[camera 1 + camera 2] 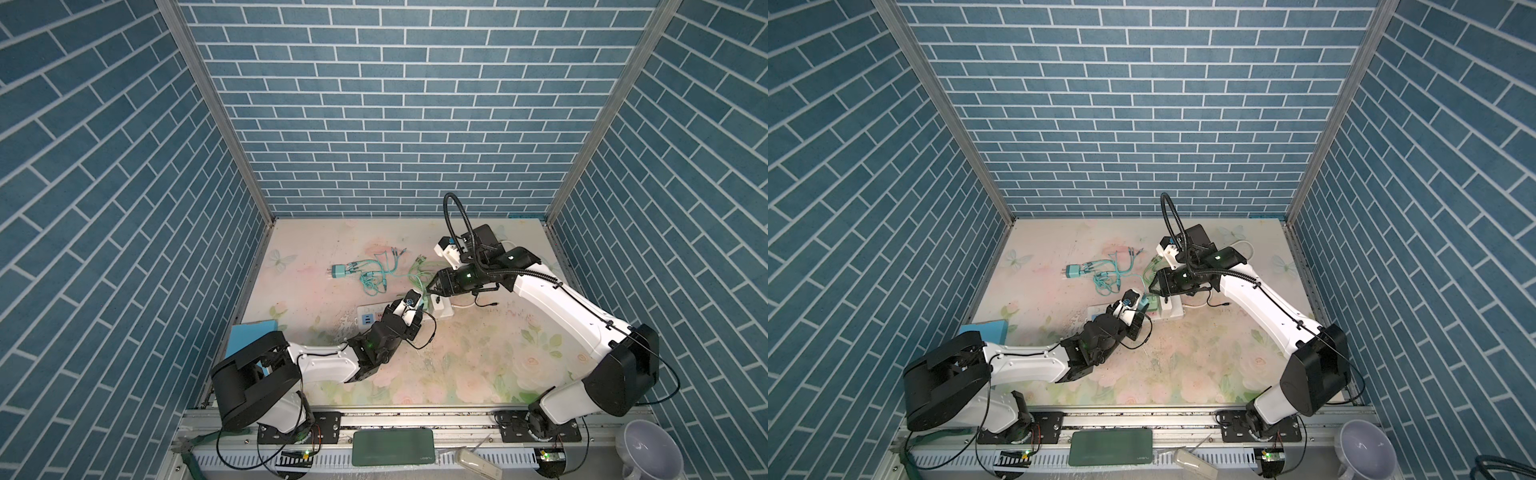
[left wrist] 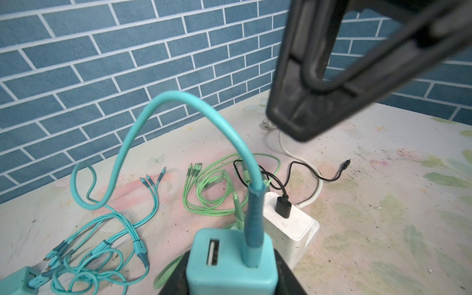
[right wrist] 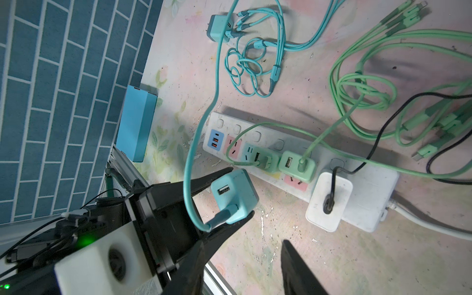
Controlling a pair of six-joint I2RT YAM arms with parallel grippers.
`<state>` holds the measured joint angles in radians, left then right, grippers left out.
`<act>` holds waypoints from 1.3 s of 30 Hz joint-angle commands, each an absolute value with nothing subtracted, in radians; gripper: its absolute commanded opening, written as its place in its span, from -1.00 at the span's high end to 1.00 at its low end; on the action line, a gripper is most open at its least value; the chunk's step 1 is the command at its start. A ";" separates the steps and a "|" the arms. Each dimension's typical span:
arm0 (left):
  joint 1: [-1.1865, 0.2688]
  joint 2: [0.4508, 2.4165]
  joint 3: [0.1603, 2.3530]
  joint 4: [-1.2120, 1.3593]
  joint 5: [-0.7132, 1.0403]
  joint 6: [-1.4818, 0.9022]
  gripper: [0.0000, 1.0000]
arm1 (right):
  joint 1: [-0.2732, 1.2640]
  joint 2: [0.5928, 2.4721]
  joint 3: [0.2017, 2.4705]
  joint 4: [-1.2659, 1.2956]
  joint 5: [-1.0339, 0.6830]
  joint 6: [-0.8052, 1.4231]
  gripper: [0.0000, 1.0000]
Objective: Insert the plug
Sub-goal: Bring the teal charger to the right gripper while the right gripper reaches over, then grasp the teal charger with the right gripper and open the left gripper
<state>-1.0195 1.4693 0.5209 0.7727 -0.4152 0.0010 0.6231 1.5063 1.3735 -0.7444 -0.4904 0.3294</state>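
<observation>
A teal plug with a teal cable in its USB port is clamped between the fingers of my left gripper, which is shut on it. In the right wrist view the plug hangs just off the long edge of the white power strip, apart from it. Both top views show plug and strip at mid-table. My right gripper hovers over the strip, open with nothing between its fingers; its finger looms in the left wrist view.
Two green adapters and a white adapter with a black cable sit in the strip. Another teal charger and tangled teal and green cables lie behind it. A blue box lies at the table's left edge.
</observation>
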 commanded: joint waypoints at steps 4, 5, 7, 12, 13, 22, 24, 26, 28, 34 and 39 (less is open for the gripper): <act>-1.022 1.473 0.561 0.763 -0.396 0.010 0.92 | 0.647 1.532 1.352 -0.781 -0.527 0.267 0.03; -1.022 1.473 0.564 0.759 -0.397 0.011 0.92 | 0.651 1.538 1.354 -0.778 -0.533 0.263 0.03; -1.021 1.471 0.567 0.752 -0.392 0.009 0.91 | 0.662 1.544 1.362 -0.776 -0.540 0.258 0.03; -1.021 1.479 0.570 0.749 -0.393 0.009 0.91 | 0.693 1.575 1.374 -0.773 -0.550 0.255 0.03; -1.022 1.479 0.571 0.749 -0.391 0.011 0.92 | 0.699 1.584 1.372 -0.771 -0.550 0.255 0.03; -1.022 1.466 0.564 0.748 -0.385 0.012 0.92 | 0.716 1.646 1.409 -0.797 -0.464 0.228 0.06; -1.021 1.465 0.565 0.746 -0.380 0.013 0.92 | 0.718 1.654 1.422 -0.803 -0.443 0.215 0.06; -1.022 1.463 0.568 0.744 -0.376 0.013 0.91 | 0.718 1.663 1.434 -0.808 -0.443 0.202 0.07; -1.022 1.462 0.566 0.742 -0.370 0.014 0.92 | 0.720 1.664 1.439 -0.802 -0.447 0.188 0.07; -1.021 1.459 0.567 0.747 -0.352 0.006 0.93 | 0.723 1.651 1.420 -0.737 -0.449 0.170 0.08; -1.021 1.457 0.576 0.736 -0.350 0.011 0.93 | 0.724 1.646 1.396 -0.696 -0.465 0.172 0.10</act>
<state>-1.0195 1.4700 0.5518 0.7235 -0.3607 0.0086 0.7151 1.6577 1.3926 -0.7258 -0.4595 0.2214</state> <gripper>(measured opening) 0.450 0.453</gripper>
